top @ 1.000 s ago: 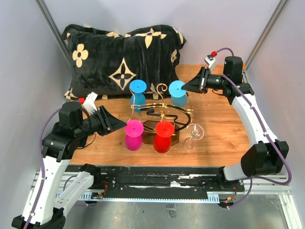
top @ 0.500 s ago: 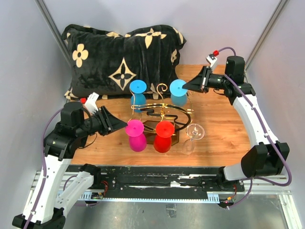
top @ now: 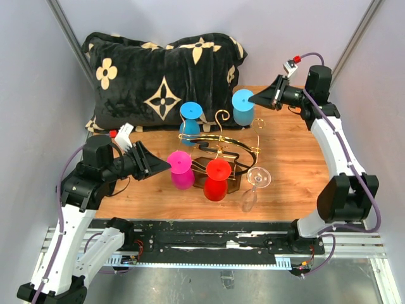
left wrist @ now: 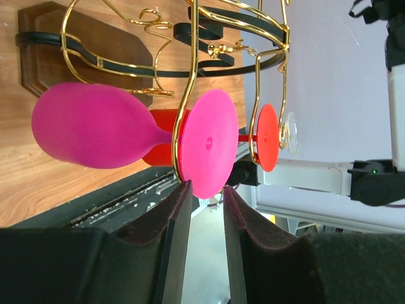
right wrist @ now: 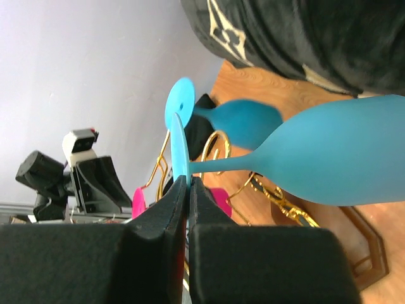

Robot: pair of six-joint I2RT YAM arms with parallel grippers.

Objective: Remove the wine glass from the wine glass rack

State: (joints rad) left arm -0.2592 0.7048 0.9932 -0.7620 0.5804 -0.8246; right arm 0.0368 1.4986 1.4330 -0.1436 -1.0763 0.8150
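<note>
Right end effector (right wrist: 188, 185) on wine glass (right wrist: 342, 158)

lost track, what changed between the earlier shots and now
The right gripper, shut on the foot of the blue wine glass, pulled it back from the wine glass rack, which shifted. The left gripper stayed at the foot of the pink glass, open. Red glass and pillow stayed.

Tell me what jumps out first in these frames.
The right gripper is shut on the foot of a blue wine glass, holding it just behind the gold rack. A pink glass, a red glass and a second blue glass hang on the rack, with a black flowered pillow behind.
</note>
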